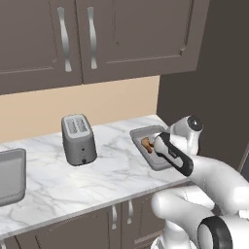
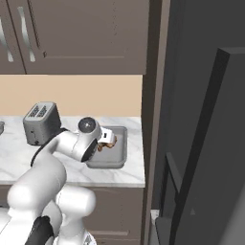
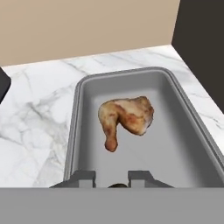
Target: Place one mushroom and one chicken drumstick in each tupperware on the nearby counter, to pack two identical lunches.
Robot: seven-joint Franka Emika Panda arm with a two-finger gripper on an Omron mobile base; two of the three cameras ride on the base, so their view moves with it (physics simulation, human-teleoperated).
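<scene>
Kitchen counter, seen from the hand and from both sides of the base. The fingers (image 3: 85, 177) were clenched on a small brownish lump, the mushroom (image 3: 117, 185), of which we saw only the top between the two tips. They hung over the near end of a grey tray (image 3: 74, 113), above its floor and not touching it.

Ahead of the fingers, near the middle of that tray, lay one drumstick (image 3: 127, 117), flat on the tray floor, its thick end away from the fingers to the right and its thin end pointing back toward them. We found it apart from the mushroom and clear of the tray walls.

The tray stood on the white veined counter (image 3: 39, 113), at the counter's right end, just beside a dark tall wall (image 3: 201, 43). To the left of the fingers, well apart, a silver toaster (image 1: 78, 138) stood upright on the counter. Farther left again, a second tray (image 1: 12, 175) rested at the picture's edge; we could not tell what it held. Above the fingers hung brown cabinet doors (image 1: 126, 34) with silver handles.
</scene>
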